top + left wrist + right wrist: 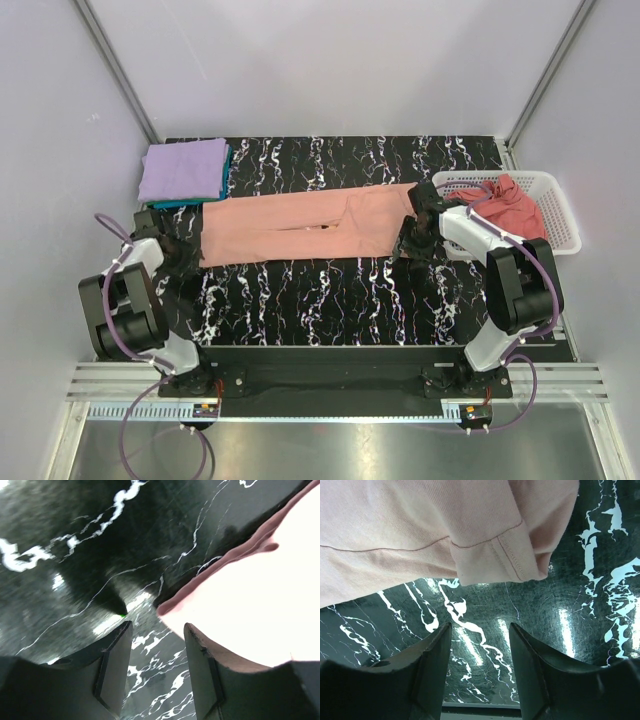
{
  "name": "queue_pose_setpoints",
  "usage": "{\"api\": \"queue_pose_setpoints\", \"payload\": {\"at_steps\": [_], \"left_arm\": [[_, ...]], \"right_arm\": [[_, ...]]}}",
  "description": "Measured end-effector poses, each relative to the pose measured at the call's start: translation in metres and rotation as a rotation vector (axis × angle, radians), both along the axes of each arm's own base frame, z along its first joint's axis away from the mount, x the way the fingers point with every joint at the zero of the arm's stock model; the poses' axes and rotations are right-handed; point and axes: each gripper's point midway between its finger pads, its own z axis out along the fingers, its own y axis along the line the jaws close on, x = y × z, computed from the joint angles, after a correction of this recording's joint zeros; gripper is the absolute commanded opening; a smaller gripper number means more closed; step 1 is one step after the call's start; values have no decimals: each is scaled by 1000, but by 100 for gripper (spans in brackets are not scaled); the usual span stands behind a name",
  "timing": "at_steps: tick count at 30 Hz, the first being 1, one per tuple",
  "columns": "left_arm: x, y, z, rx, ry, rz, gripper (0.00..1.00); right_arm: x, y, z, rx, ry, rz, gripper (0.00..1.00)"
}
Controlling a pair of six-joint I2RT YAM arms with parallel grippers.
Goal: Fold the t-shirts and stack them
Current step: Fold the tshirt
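Left claw (157,630): I read the jaws as apart, with nothing between them, only the black marbled table (75,540) in the gap. It sits at the left end of the salmon-pink shirt (300,225). The shirt's layered edge lies just beyond the claw's right finger, not pinched.

Right claw (480,627): jaws apart as well and empty. It is low over the table at the shirt's right end, with a hemmed corner of cloth just ahead of the fingertips. I see no contact there.

The salmon-pink shirt lies flat as a long band, stretched between the two claws.

Beyond the shirt's left end, toward the far corner, a folded lavender shirt (183,168) rests on a teal shirt (180,204).

Just past the salmon shirt's right end stands a white basket (560,225), with a rose-pink shirt (510,205) crumpled inside.
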Motion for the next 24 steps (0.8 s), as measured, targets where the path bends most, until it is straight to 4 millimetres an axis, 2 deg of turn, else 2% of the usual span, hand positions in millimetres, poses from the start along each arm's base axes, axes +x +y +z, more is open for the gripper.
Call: {"api": "queue_pose_setpoints", "payload": {"at_steps": [4,8,12,13,15,16,18,24], "left_arm": [[8,-1,-11,-29,-1,14,49],[18,-2,-10,-44,-29,24,47],[22,-3,-12,-50,-35,36,37],[22,-3,-12,-52,-34,39,29],[22,-2,-14,-52,-20,45,20],[22,-2,-15,-54,-13,46,11],[22,-2,-16,-54,5,46,2],[21,1,-15,-43,68,31,0]], "right_arm": [[1,0,0,-1,-3,1,57],[1,-1,0,-6,-5,6,58],[1,-2,0,-12,-6,10,59],[1,-2,0,-14,-7,11,59],[1,-3,-1,-17,-7,12,59],[1,-4,-1,-25,-8,11,59],[2,-7,-1,-36,-10,10,59],[7,-8,4,-46,-23,6,60]]}}
